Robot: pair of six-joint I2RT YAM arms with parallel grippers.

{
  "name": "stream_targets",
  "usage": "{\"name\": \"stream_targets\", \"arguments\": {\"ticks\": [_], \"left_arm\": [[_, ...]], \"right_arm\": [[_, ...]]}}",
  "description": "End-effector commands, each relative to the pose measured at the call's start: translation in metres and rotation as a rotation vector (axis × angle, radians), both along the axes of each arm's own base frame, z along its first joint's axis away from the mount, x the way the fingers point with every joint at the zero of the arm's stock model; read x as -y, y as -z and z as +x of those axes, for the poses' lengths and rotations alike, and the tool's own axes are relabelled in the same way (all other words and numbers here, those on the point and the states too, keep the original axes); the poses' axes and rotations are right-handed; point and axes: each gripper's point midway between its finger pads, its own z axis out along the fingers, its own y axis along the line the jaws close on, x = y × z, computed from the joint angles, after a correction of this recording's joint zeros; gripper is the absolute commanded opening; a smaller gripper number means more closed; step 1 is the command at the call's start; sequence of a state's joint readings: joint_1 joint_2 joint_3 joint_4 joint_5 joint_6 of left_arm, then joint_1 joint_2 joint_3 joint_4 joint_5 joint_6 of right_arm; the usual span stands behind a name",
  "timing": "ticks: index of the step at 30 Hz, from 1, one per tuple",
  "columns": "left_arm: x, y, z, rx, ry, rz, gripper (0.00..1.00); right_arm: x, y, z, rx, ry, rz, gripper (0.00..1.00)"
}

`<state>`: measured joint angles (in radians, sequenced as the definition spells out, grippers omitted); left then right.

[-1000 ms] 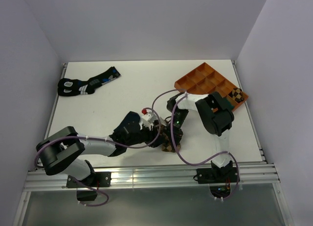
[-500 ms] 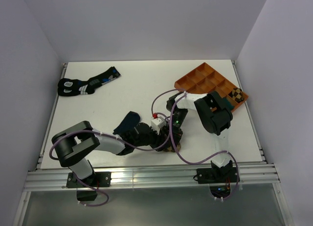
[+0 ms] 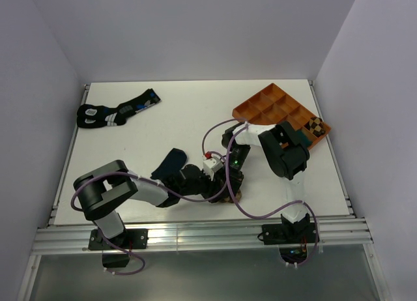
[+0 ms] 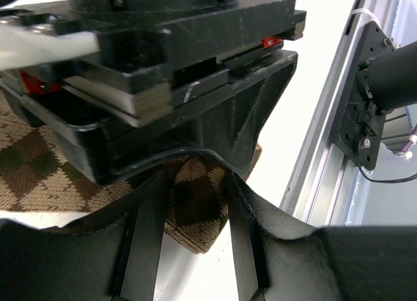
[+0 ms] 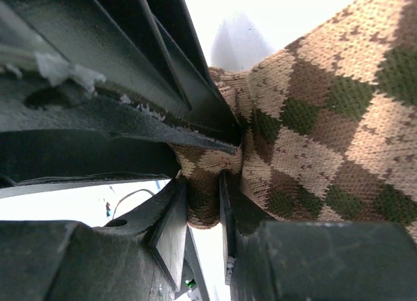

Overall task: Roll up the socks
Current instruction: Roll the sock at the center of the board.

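Beside the right gripper (image 5: pixel 203 197), which pinched the tan sock (image 5: pixel 313 105), the left gripper (image 4: pixel 195 187) had arrived half open, empty. Rolling could probably begin.

A white table (image 3: pixel 195 112) fills the middle of the space, closed in by plain, pale lavender-white walls: a back wall (image 3: pixel 195 27) rising from the table's far edge, a left wall (image 3: pixel 32 118) and a right wall (image 3: pixel 378 105) slanting up from its two sides. Thin metal strips (image 3: pixel 70 144) border the table's sides, an aluminium rail (image 3: pixel 195 239) runs along its near edge, and nearer than that rail lies a dull grey-green surface (image 3: pixel 195 275). The light over the table is even and soft, leaving only faint shadows on its white top.
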<state>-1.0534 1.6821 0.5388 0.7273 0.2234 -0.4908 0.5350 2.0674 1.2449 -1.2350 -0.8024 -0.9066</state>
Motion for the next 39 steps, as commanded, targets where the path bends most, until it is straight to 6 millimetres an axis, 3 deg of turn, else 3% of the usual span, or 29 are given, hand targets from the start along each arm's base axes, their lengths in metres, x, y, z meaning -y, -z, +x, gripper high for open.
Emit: {"name": "stream_targets", "arguments": {"ticks": [1,13,17,23,25,27,30,34,39], "left_arm": [[0.002,0.007,-0.023,-0.031,0.093,-0.008,0.47],[-0.002,0.02,-0.037,-0.08,0.152,0.018,0.46],[-0.003,0.029,-0.037,-0.097,0.148,0.047,0.41],[-0.002,0.038,-0.036,-0.111,0.141,0.073,0.07],[-0.002,0.039,-0.035,-0.111,0.142,0.077,0.0],[-0.003,0.041,-0.036,-0.114,0.142,0.081,0.0],[-0.005,0.044,-0.038,-0.12,0.14,0.078,0.0],[-0.007,0.046,-0.04,-0.129,0.136,0.072,0.0],[-0.011,0.044,-0.044,-0.128,0.14,0.052,0.0]], "right_arm": [[0.001,0.018,0.023,0.1,-0.003,-0.018,0.2],[-0.001,0.022,0.03,0.113,0.023,-0.037,0.21],[-0.004,0.02,0.032,0.117,0.035,-0.033,0.22],[-0.007,0.018,0.033,0.117,0.057,-0.028,0.24],[-0.007,0.015,0.033,0.127,0.061,-0.022,0.28],[-0.008,0.008,0.036,0.146,0.067,-0.006,0.34],[-0.008,-0.007,0.047,0.178,0.101,0.015,0.4],[-0.007,-0.028,0.08,0.237,0.185,0.047,0.45],[-0.006,-0.024,0.129,0.325,0.329,0.022,0.48]]}}
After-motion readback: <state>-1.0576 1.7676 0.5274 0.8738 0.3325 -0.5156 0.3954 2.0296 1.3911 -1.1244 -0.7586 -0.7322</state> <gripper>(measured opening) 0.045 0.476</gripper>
